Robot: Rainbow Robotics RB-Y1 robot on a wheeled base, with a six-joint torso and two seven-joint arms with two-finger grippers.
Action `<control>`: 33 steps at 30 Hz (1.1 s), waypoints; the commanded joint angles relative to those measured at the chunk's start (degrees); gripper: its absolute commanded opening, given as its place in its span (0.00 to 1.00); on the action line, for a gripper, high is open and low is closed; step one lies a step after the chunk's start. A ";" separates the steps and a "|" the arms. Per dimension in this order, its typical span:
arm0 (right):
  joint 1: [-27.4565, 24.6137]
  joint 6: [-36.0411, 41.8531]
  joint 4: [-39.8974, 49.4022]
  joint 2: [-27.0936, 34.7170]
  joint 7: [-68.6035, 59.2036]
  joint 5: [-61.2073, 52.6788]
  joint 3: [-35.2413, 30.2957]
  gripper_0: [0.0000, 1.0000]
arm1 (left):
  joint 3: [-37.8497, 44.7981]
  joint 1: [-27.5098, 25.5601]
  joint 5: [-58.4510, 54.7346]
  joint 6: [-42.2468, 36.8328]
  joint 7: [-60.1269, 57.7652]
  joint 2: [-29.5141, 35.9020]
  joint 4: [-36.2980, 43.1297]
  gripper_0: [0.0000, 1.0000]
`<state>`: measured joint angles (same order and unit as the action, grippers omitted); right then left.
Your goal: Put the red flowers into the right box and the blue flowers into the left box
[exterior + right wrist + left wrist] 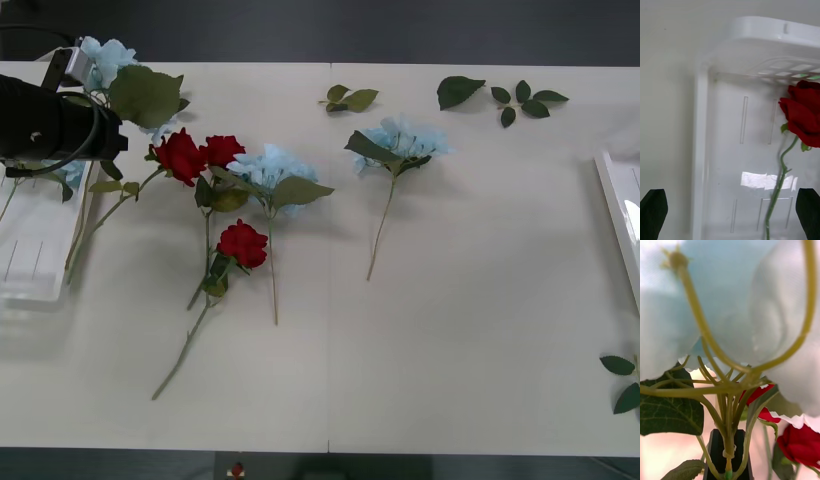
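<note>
I work in what looks like a lab or test room, not a home or a flower shop. My bench (450, 350) is a plain cream slab with a seam down its middle, bordered by dark grey floor at the far and near edges. On it lie fake red flowers (200, 155), blue flowers (400, 140) and loose leaf sprigs (520, 98), spread out as in a set-up trial. Plain white plastic trays sit at either end, the left box (30, 265) and the right box (622, 215). There are no furnishings or decoration around.

three red flowers (205, 155) and two blue flowers (270, 168) lie mid-table.
</note>
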<state>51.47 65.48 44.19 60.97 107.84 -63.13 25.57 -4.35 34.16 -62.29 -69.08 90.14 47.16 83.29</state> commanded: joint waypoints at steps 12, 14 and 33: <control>-6.21 8.79 33.42 -6.65 -39.64 10.13 -0.34 1.00 | 3.82 0.55 2.61 -15.47 -14.73 1.44 20.77 0.00; -6.29 10.90 36.41 -11.22 -44.56 16.11 -0.34 1.00 | 3.82 0.55 3.05 -16.87 -16.75 1.36 23.23 0.00; -3.57 11.95 34.56 -36.27 -61.70 34.57 -0.43 1.00 | 3.82 -3.66 8.41 -12.22 -16.31 -1.72 24.20 1.00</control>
<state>44.66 77.49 79.37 25.40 48.37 -29.84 25.56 -1.04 30.02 -54.45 -81.64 73.44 44.94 106.49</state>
